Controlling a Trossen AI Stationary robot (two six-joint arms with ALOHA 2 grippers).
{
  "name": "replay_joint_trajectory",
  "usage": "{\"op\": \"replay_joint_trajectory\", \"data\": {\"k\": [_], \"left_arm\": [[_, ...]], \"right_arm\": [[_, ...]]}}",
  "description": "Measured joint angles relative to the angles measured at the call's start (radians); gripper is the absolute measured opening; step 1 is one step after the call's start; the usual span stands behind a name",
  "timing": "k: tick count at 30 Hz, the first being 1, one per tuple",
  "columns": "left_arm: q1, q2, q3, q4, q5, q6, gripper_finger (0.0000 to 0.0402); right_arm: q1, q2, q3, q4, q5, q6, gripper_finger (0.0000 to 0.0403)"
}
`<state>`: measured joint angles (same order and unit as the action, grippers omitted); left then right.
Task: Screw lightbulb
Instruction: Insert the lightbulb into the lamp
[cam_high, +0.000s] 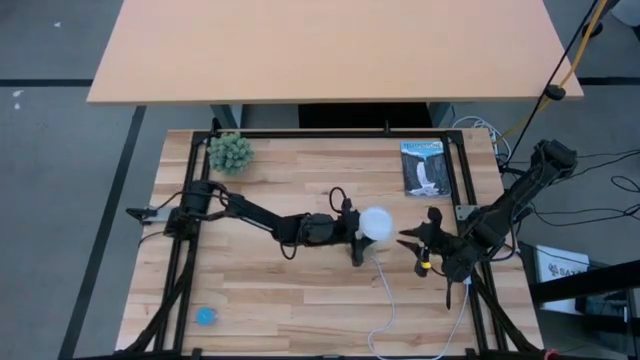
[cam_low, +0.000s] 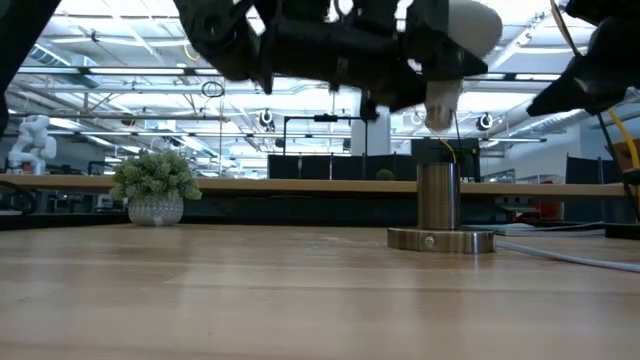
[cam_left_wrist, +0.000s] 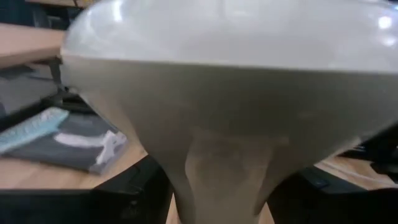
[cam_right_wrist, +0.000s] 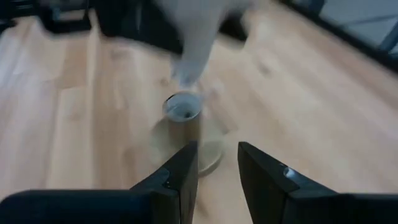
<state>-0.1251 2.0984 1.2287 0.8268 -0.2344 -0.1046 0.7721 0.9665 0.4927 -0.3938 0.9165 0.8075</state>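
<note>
The left gripper (cam_high: 358, 240) holds the lightbulb (cam_high: 376, 223) (base down) above the socket (cam_low: 438, 205).

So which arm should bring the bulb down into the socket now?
Left. Its gripper already holds the lightbulb base-down just above the socket, seemingly not yet seated. The right gripper is open and empty, hovering beside the socket.
</note>
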Motion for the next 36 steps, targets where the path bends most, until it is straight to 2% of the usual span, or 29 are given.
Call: {"op": "replay_joint_trajectory", "data": {"k": [5, 13, 28, 36], "left_arm": [[-0.007, 0.057, 0.001, 0.042, -0.003, -0.046, 0.0213], [-0.017, 0.056, 0.001, 0.049, -0.010, -0.037, 0.0213], [-0.022, 0.056, 0.002, -0.034, -0.013, -0.016, 0.0213], [-0.019, 0.056, 0.002, -0.040, -0.013, -0.014, 0.0213]], "right_arm": [[-0.007, 0.003, 0.000, 0.009, 0.025, -0.014, 0.0106], [-0.006, 0.038, 0.000, 0.061, -0.001, -0.007, 0.0106], [-0.007, 0.123, 0.000, 0.162, -0.022, -0.012, 0.0106], [-0.047, 0.125, -0.001, 0.205, -0.032, -0.086, 0.0106]]}}
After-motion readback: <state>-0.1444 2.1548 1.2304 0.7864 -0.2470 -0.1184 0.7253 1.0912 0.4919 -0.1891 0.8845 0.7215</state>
